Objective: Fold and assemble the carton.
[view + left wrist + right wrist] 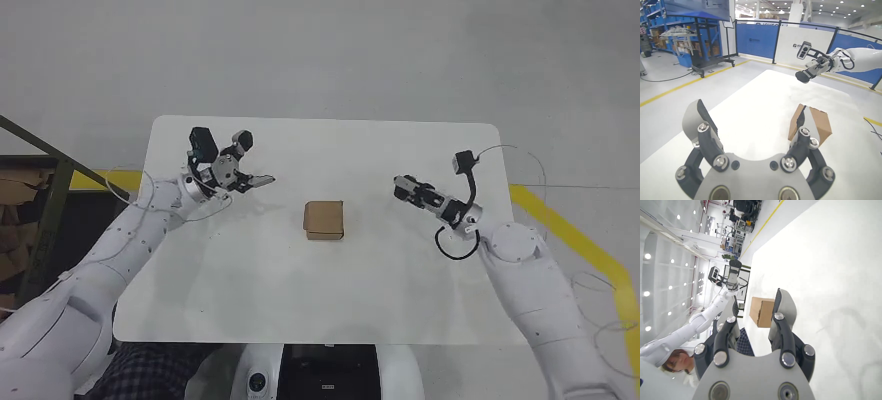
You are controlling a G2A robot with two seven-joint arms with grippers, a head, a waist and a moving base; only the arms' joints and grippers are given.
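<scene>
Centrally, closed carton (324,219) on white table (250,290)

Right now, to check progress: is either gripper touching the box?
No, the box sits alone, the left gripper and right gripper both clear of it.

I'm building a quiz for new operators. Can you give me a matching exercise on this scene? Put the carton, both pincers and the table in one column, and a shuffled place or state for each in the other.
Column A
1. small brown cardboard carton
2. left pincer
3. right pincer
4. white rectangular table

Column B
a. open, empty, above the table to the robot's right of the carton
b. bears the carton
c. stands at the table's middle, touched by nothing
d. wide open, empty, above the table to the robot's left of the carton

Pairs: 1-c, 2-d, 3-a, 4-b
</scene>
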